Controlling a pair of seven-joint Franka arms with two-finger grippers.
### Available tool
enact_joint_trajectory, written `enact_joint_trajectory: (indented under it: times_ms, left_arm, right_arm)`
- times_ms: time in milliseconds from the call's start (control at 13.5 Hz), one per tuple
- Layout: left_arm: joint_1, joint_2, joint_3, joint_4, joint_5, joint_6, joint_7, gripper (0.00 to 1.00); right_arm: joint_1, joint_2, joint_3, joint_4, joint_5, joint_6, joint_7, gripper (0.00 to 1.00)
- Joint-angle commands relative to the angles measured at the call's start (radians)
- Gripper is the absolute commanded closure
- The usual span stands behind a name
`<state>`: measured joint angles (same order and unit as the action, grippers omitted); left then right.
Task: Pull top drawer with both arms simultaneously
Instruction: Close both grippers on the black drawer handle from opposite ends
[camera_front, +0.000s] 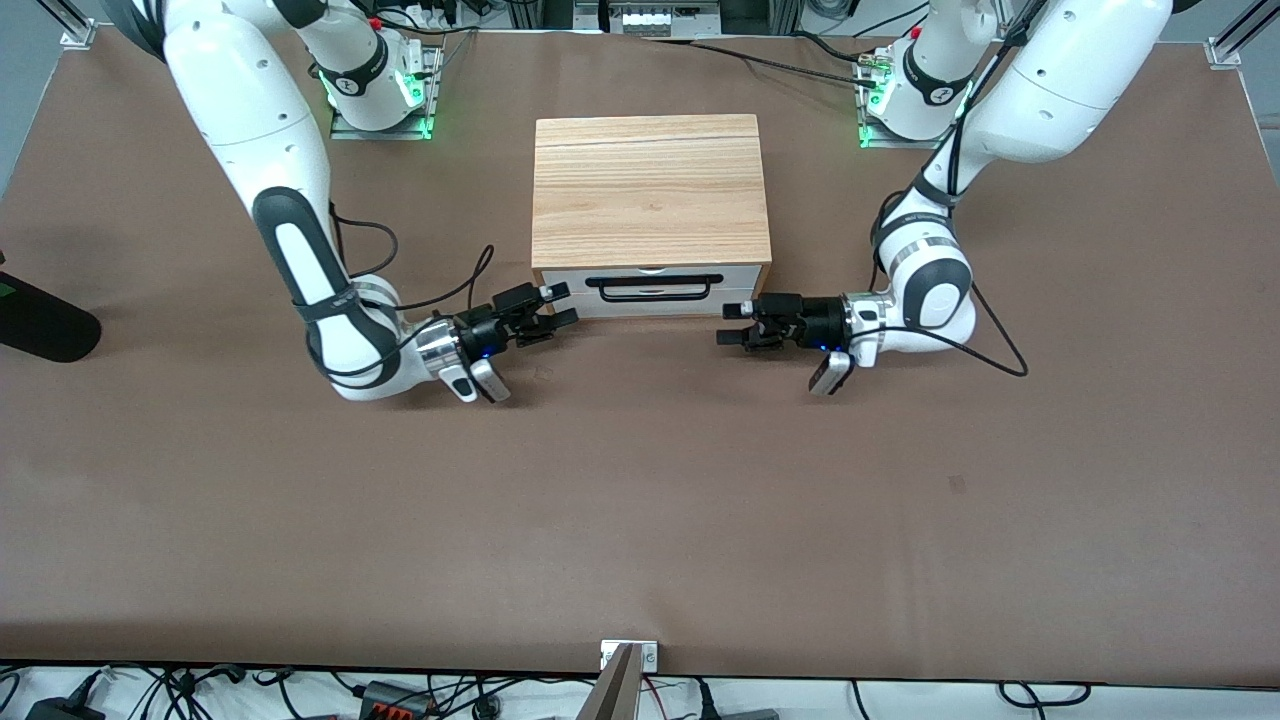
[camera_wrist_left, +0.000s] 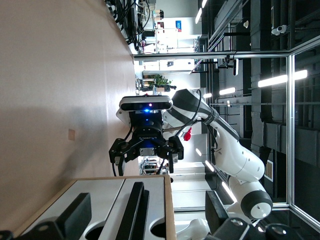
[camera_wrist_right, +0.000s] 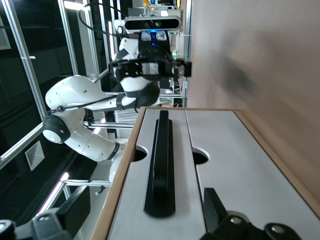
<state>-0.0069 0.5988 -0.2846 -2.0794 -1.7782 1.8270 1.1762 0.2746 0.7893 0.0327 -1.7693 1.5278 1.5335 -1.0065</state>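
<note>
Both hands are hovering low over the counter (camera_front: 640, 520), just in front of the box (camera_front: 648, 190). The right hand (camera_front: 556, 306) is sitting off the handle's end toward the right arm's side, fingers spread, holding nothing. The left hand (camera_front: 728, 325) is mirroring it at the other end, fingers likewise apart and empty. The top drawer (camera_front: 655, 279) is lying closed between them, flush in the box. Its handle (camera_front: 654, 287) is running lengthwise from one hand to the other. Judgement: each hand is needing to travel inward along that axis; the left hand appears slightly nearer.
</note>
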Motion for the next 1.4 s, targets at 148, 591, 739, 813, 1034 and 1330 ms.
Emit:
enact_joint_trajectory:
  times_ms: [148,591,739,813,1034,1330]
  left_arm:
    - [0.028,-0.036,-0.03,-0.094,-0.035,-0.038,0.042,0.01]
    - [0.027,-0.028,-0.074,-0.134,-0.099,-0.043,0.057,0.28]
    - [0.028,-0.028,-0.074,-0.145,-0.099,-0.043,0.06,0.35]
    - [0.027,-0.027,-0.074,-0.146,-0.099,-0.045,0.059,0.37]
    - [0.027,-0.017,-0.074,-0.146,-0.099,-0.054,0.066,0.5]
    - [0.025,0.013,-0.074,-0.146,-0.098,-0.057,0.108,0.55]
  right_arm:
    - [0.061,0.018,-0.002,0.011,0.094,0.034,0.003,0.0]
    - [0.081,0.024,-0.002,0.011,0.092,0.065,0.022,0.33]
    - [0.084,0.024,-0.002,0.01,0.092,0.065,0.031,0.37]
    - [0.095,0.024,-0.002,0.008,0.092,0.065,0.031,0.38]
    - [0.1,0.024,-0.002,0.001,0.092,0.066,0.034,0.44]
    - [0.101,0.024,-0.002,-0.001,0.092,0.065,0.034,0.6]
